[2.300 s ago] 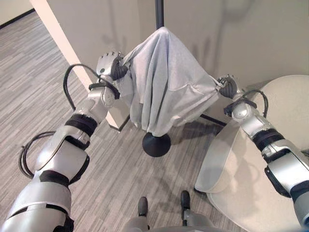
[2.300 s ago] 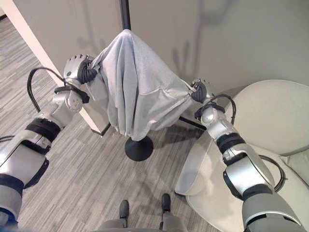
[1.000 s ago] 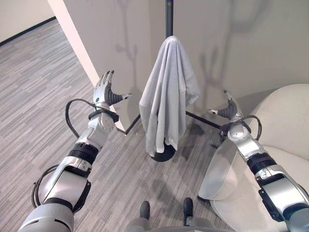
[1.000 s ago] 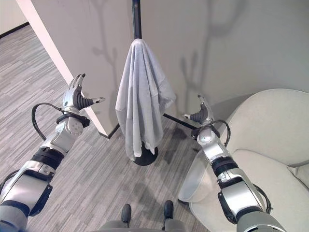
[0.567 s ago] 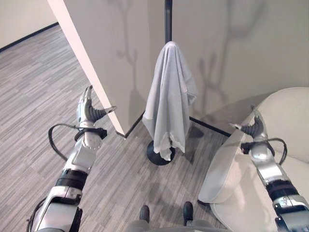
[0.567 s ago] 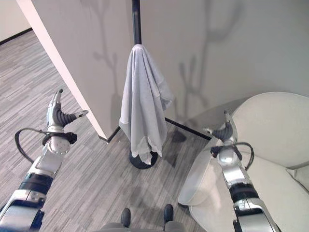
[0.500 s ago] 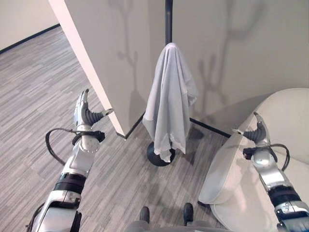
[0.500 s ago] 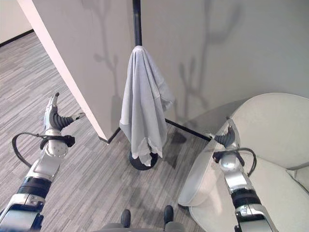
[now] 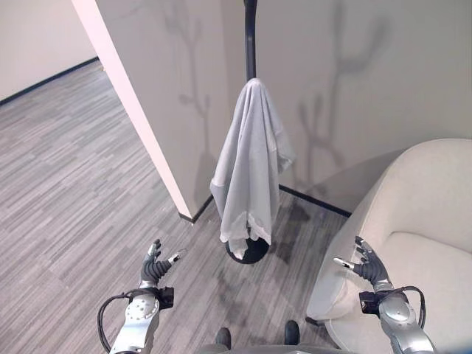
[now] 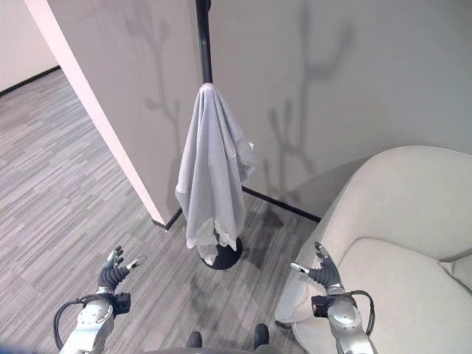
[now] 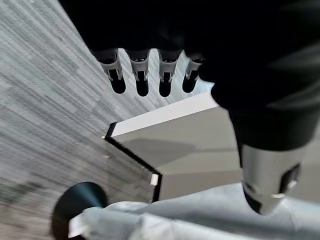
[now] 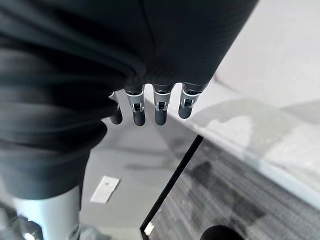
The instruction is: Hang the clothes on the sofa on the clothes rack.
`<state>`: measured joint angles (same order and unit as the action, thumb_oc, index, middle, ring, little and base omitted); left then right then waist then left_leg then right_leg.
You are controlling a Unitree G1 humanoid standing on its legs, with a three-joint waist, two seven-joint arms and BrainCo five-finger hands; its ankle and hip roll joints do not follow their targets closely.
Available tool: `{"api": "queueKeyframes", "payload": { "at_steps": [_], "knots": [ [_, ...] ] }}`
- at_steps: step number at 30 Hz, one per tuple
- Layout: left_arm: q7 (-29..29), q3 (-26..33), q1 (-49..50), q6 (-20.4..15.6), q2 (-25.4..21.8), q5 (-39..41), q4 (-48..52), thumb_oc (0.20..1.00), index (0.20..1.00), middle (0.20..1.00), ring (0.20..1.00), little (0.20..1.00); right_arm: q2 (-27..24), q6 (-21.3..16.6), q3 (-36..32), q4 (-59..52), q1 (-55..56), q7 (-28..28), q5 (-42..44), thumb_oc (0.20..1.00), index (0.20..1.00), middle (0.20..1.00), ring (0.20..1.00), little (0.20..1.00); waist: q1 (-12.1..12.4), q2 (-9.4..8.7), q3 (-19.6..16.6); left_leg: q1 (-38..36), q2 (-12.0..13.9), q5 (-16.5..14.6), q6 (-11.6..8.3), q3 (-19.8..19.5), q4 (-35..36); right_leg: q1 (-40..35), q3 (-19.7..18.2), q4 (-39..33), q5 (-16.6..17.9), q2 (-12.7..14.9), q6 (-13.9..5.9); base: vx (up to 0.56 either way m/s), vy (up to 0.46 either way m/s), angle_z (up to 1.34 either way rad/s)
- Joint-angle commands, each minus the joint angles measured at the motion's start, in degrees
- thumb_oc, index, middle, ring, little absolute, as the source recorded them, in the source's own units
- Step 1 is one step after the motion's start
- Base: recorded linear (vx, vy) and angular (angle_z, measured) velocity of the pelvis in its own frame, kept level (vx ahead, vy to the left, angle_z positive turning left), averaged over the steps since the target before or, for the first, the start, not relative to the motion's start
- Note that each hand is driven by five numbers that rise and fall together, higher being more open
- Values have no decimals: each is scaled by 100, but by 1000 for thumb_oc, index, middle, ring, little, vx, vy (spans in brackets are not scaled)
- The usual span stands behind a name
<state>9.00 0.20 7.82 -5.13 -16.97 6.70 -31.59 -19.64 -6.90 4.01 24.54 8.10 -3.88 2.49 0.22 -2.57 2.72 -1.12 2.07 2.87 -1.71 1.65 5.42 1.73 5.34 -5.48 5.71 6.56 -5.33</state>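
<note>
1. left eye view has the cloth (image 9: 249,158) hung on a low part of the rack (image 9: 250,37), hanging down the pole in long folds, its hem just above the round base (image 9: 248,253). it sits at the far middle of the scene, near the wall corner.
2. judged from how it lies, the hanging is done; the step in hand is to clear away without disturbing it.
3. the cloth hangs a bit lopsided, with more bulk on the right, so it could slip if the pole is knocked. best keep both arms low and apart from the rack.
4. left hand (image 9: 153,268) is near and low on the left, over the floor (image 9: 66,192), well apart from the cloth. its fingers are straight and spread, thumb out, holding nothing; the left wrist view shows the same relaxed row of fingertips (image 11: 142,88).
5. right hand (image 9: 365,267) is near and low on the right, by the near edge of the sofa (image 9: 424,214). its fingers are also loose and empty, as the right wrist view confirms.
6. the visible part of the sofa seat looks bare, so i judge no more cloth waits there, though its right part runs out of sight.
</note>
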Motion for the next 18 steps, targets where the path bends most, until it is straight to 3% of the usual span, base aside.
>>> {"api": "queueKeyframes", "payload": {
  "at_steps": [1,11,18],
  "knots": [
    [-25,-209,-508,-216,-294,-618,-542,1000,1000,1000,1000,1000,9,-246,94,370,-414,-48,143,1000,1000,1000,1000,1000,13,-89,61,-112,-50,-534,-14,272,-42,-344,429,48,-196,406,-470,0,34,-7],
    [-136,-853,-632,-115,-70,-1175,-2079,1000,1000,1000,1000,1000,410,69,417,2175,-435,-258,81,1000,1000,1000,1000,1000,-23,-79,64,-134,-83,-554,-8,300,-42,-341,433,48,-176,439,-486,0,5,-1],
    [-200,-995,-760,-100,67,-1041,-2543,1000,1000,1000,1000,1000,578,167,516,3033,-541,-250,302,1000,1000,1000,1000,1000,-45,-69,43,-158,-93,-566,-15,323,-42,-348,433,48,-178,443,-483,0,0,0]
  ]
}}
